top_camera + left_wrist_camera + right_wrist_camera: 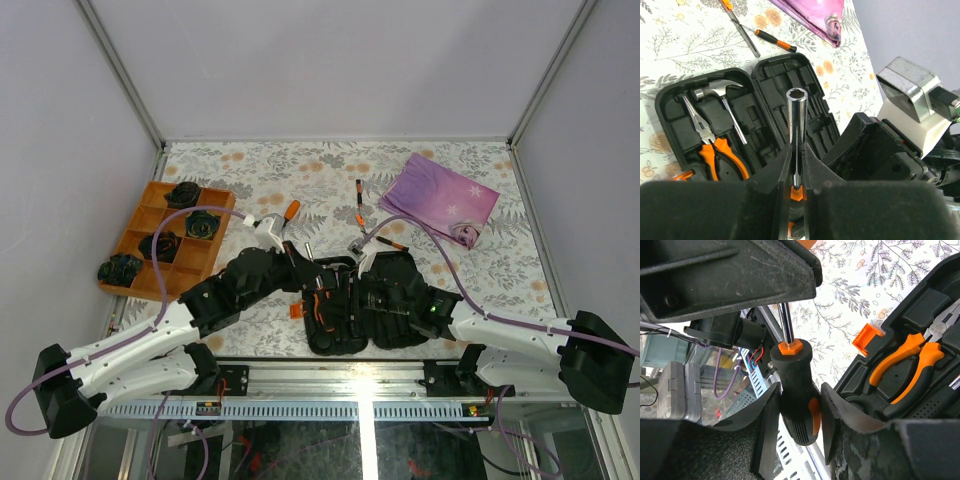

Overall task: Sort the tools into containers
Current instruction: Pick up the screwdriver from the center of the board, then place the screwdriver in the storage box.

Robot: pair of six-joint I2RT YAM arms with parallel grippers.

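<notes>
Near table edge, top view: I see the case (335,340) lying open, black moulded plastic with rounded corners. The left arm (150,345) and right arm (510,335) bend in over it.
Table (250,325): floral-print cover.
Tray (140,215): orange, divided into cells, black coiled lumps (203,224) inside, far left.
Cloth (440,195): purple, crumpled, far right.
Loose screwdriver (360,210): thin, orange-handled, on the table beyond the case.
Left wrist view, left gripper (796,150): pressed together on the driver (796,100), pinching its smooth steel shaft just above an orange collar.
Driver tip: polished hex socket, poised over the open case.
Pliers (715,150): steel nose, orange grips, seated in the left half.
Hammer (715,90): shiny steel head, slotted beside the pliers.
Right wrist view, right gripper (800,387): its black fingers flank the handle (797,410). They press it.
Handle: stippled black rubber, orange inlay, hexagonal orange collar; the shaft runs up into the left gripper.
Latch (867,339): small orange tab on the case edge.
</notes>
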